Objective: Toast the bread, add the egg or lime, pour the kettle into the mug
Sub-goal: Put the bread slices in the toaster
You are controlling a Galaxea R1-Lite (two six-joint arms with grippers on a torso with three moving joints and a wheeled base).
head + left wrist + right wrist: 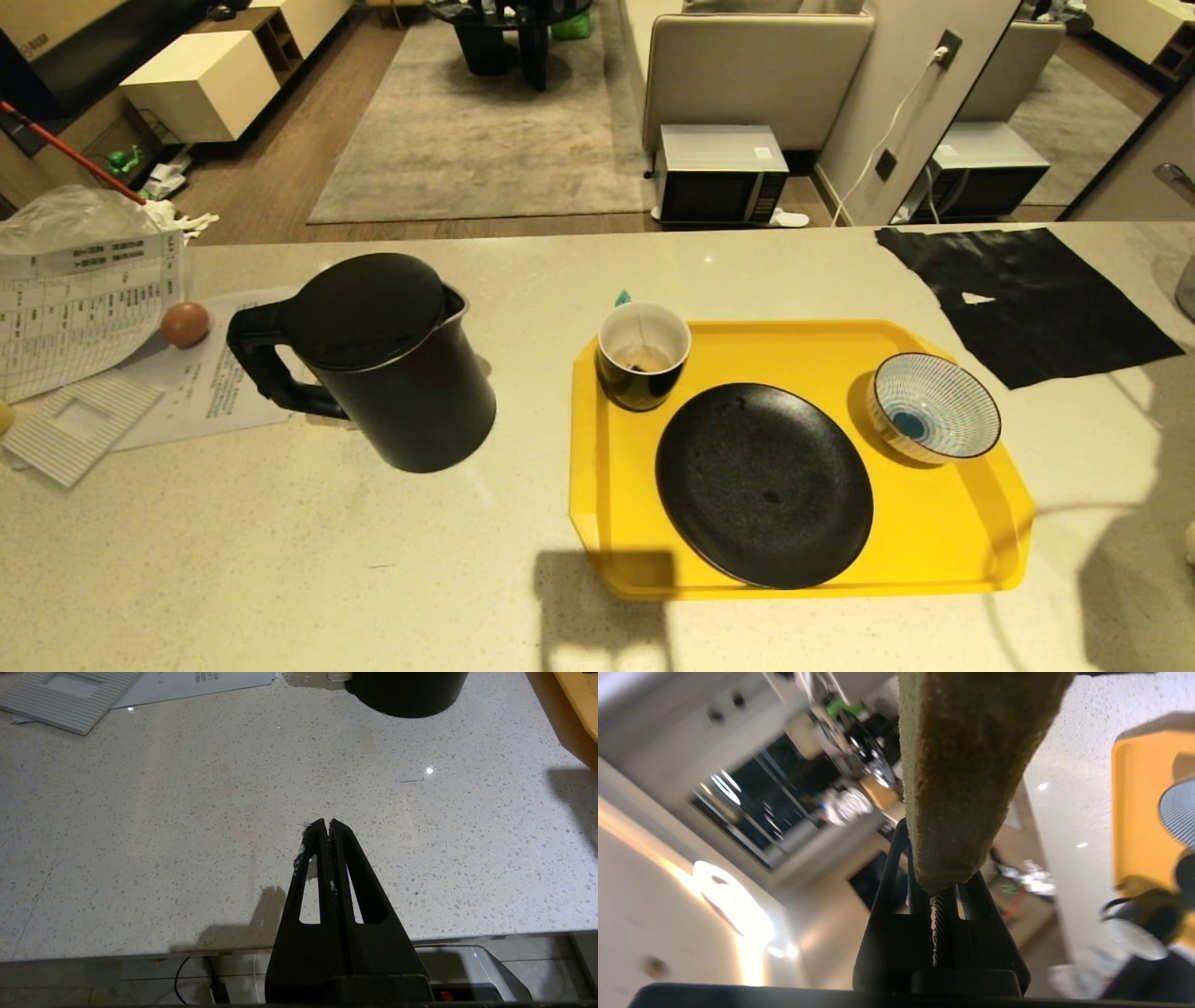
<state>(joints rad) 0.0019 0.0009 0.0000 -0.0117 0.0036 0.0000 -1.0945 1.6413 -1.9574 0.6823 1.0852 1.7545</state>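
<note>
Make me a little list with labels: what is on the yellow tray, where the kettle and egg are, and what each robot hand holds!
tray: holds the mug, black plate and striped bowl
kettle: on the counter, left of the tray, lid on
egg: on papers, left of the kettle
right tool: shut on the bread
left tool: shut, empty, above the counter

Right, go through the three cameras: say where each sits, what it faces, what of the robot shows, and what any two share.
Head view: mounted high, looking forward and down at the pale speckled counter; matte-black jug kettle, yellow plastic tray; no arm shows.
Left wrist view: behind the shut left gripper, low at the counter's near edge, facing across it.
Right wrist view: behind the right gripper, tilted, clamping the tan-crusted bread slice; blurred room beyond.
Shared: kettle base in head and left wrist views; tray in all three.
</note>
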